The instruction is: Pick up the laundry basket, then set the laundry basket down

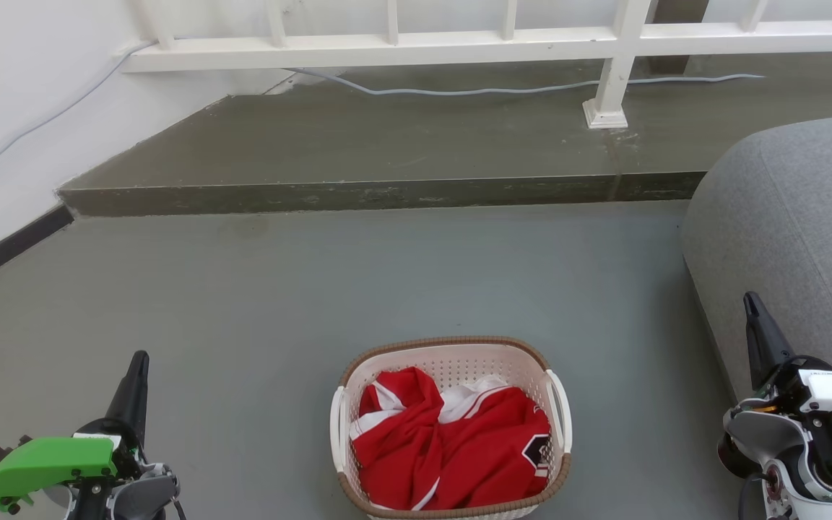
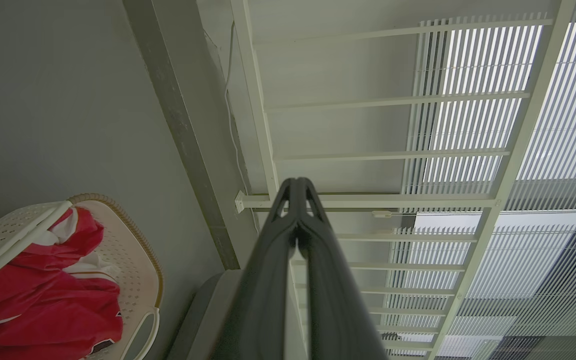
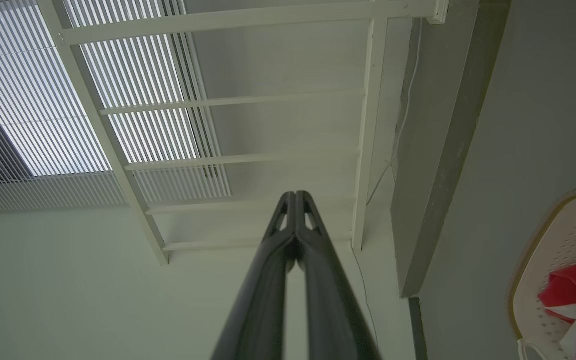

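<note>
The laundry basket stands on the grey floor at the bottom centre of the head view, cream-white and perforated with a brown rim and white side handles. Red and white clothing fills it. My left gripper rests at the lower left, well clear of the basket, its fingers pressed together with nothing held. At the lower right my right gripper is likewise shut and empty. The basket sits at the lower left of the left wrist view, beside the shut gripper. In the right wrist view the basket lies far right of the shut gripper.
A raised concrete step crosses the floor behind the basket, with a white railing and a grey cable on it. A grey upholstered seat bulges in at the right, close to my right arm. A white wall bounds the left.
</note>
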